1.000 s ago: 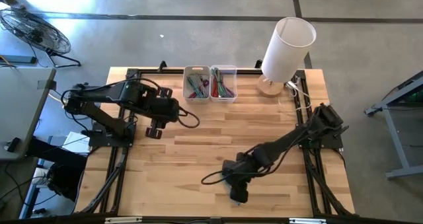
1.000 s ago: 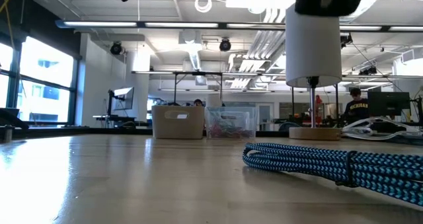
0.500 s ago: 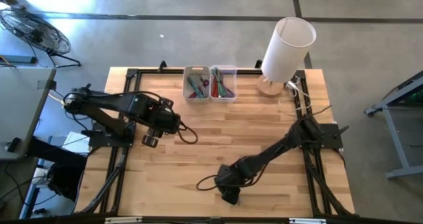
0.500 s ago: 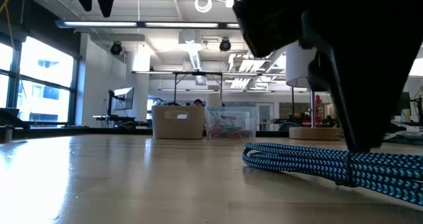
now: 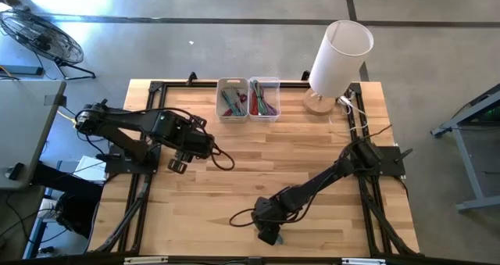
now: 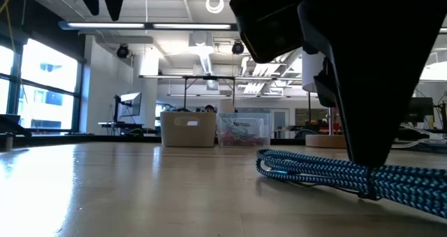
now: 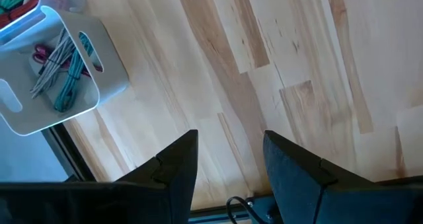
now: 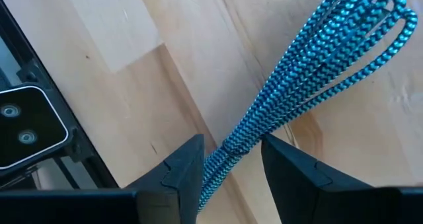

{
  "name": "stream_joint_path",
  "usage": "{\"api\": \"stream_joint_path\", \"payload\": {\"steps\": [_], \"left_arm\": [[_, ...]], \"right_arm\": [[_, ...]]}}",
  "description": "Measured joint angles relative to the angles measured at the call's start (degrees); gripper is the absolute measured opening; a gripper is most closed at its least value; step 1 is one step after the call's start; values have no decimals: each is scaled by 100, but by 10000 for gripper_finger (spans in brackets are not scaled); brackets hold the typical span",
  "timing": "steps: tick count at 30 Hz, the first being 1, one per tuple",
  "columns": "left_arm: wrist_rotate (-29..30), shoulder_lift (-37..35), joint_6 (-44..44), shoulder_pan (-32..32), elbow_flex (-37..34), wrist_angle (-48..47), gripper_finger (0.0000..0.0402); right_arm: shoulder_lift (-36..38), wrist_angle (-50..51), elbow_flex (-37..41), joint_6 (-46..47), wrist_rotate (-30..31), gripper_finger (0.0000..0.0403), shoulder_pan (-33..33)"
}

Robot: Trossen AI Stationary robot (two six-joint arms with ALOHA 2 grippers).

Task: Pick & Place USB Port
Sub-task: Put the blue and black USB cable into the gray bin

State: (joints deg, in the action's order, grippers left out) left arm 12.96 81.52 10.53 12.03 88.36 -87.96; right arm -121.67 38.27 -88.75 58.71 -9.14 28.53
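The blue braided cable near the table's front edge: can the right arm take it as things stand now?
Probably yes. The right gripper is directly over the blue braided cable, its open fingers on either side of the bundle, and nothing lies between them.

Your right gripper moved down close to the table near the front edge, now straddling the blue braided cable bundle, your left gripper drew back toward its base.

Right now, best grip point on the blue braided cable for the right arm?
Probably the tied waist of the blue braided cable, where the strands bunch narrowest. Come straight down with the fingers straddling it crosswise. The right gripper is open and lined up there; the far loops fan out too wide to pinch.
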Motion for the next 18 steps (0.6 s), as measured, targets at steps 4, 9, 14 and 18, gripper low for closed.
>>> {"api": "stream_joint_path", "payload": {"steps": [4,9,14,18], "left_arm": [[74,0,18,0,0,31,165],[108,0,17,0,0,104,165],[106,0,17,0,0,107,165],[95,0,15,0,0,109,165]], "right_arm": [[0,-18,0,1,15,144,2],[-58,0,-2,-8,23,144,-1],[-266,-96,-25,-17,-90,144,-9],[-407,-46,-33,29,-92,125,-9]]}}
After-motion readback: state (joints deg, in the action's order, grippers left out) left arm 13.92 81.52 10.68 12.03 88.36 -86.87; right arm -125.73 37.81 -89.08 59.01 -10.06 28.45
